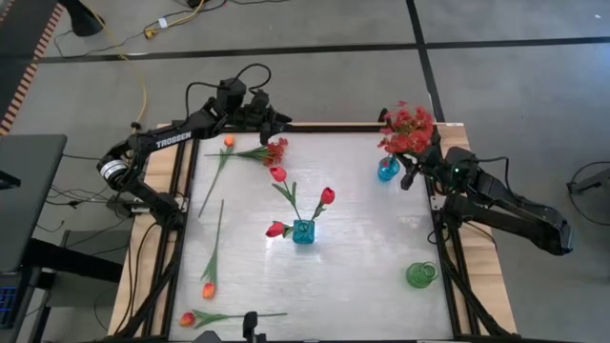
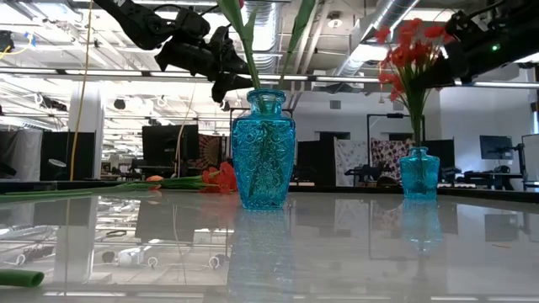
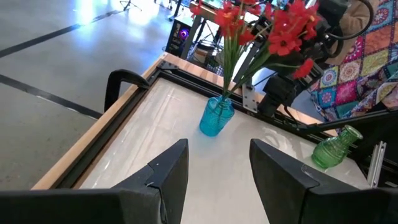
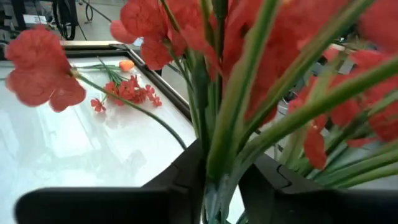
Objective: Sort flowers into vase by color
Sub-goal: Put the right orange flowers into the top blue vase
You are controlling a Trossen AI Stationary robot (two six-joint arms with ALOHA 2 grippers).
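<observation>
A bushy spray of small red blossoms (image 1: 407,131) stands in a small blue vase (image 1: 387,171) at the far right; my right gripper (image 4: 221,186) is opening around its stems. A larger blue vase (image 1: 303,232) at mid-table holds three red rosebuds (image 1: 278,174). Another red spray (image 1: 275,150) lies on the table near the far edge, with my open left gripper (image 1: 277,121) above and just beyond it, touching nothing. Orange tulips lie flat on the table: one far left (image 1: 229,141), two near left (image 1: 208,291). My right gripper is letting go of the bundled green stems (image 4: 224,155) of the red spray between its two fingers (image 4: 186,169), below the blossoms. It comes at them from the table's right side, across the stems. The spray stands upright with its stem ends in the small blue vase (image 2: 418,172).
An empty green glass vase (image 1: 420,275) stands near the right edge toward the near side. Black frame rails (image 1: 186,181) run along the table's sides. Bare table top (image 1: 372,276) lies between the middle vase and the green one.
</observation>
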